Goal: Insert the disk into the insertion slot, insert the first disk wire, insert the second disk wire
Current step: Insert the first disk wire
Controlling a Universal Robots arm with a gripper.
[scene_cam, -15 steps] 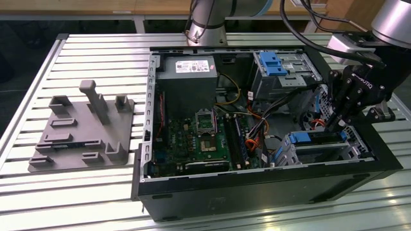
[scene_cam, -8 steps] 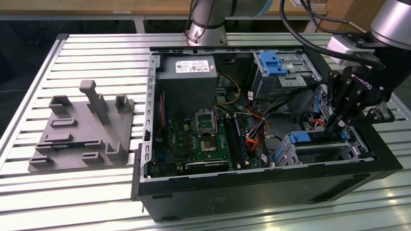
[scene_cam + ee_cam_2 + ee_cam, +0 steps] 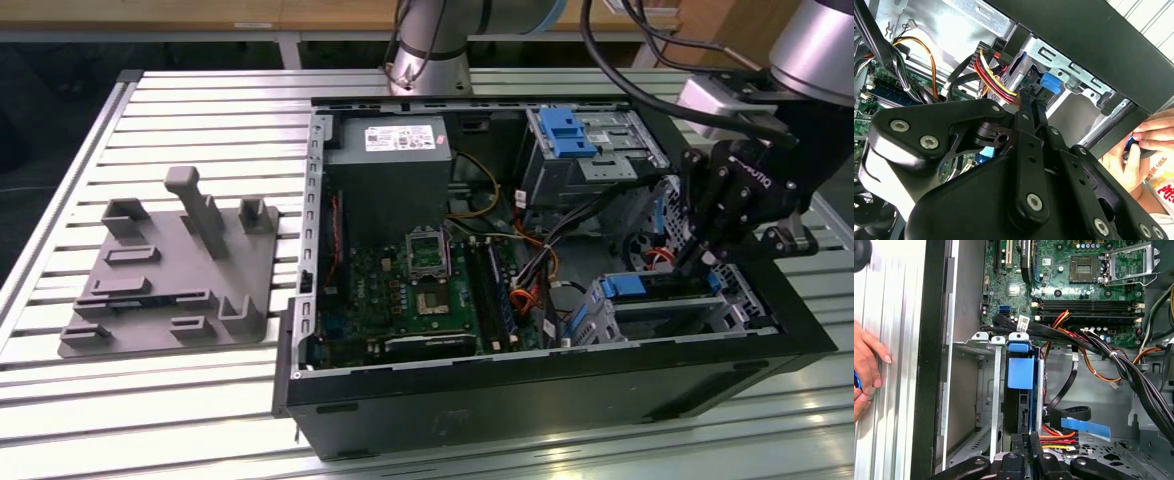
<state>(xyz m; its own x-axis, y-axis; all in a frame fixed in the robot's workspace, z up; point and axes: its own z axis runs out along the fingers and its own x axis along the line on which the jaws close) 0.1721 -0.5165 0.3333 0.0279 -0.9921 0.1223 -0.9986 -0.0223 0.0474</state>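
Observation:
The disk (image 3: 627, 289), black in a blue carrier, sits inside the insertion slot (image 3: 731, 316), a low silvery cage in the open computer case at the exterior view's right. Both wrist views show the blue handle end of the disk (image 3: 1020, 371) (image 3: 1050, 86) standing in the cage (image 3: 966, 405) (image 3: 1076, 75). My gripper (image 3: 691, 262) hangs over the disk's end. Its fingers are close together on the plug of a red, yellow and black disk wire (image 3: 996, 75) (image 3: 1056, 439), right at the disk's edge, as seen at the gripper (image 3: 1030, 97) (image 3: 1027, 441). A black flat wire with a blue tag (image 3: 1079, 426) lies beside it.
A taller grey cage with a blue clip (image 3: 571, 132) stands behind the slot. The motherboard (image 3: 414, 290) and loose cable bundles (image 3: 1114, 360) fill the case's middle. A person's hand (image 3: 866, 365) (image 3: 1141, 150) rests outside the case wall. A grey fixture plate (image 3: 174, 270) lies at the exterior view's left.

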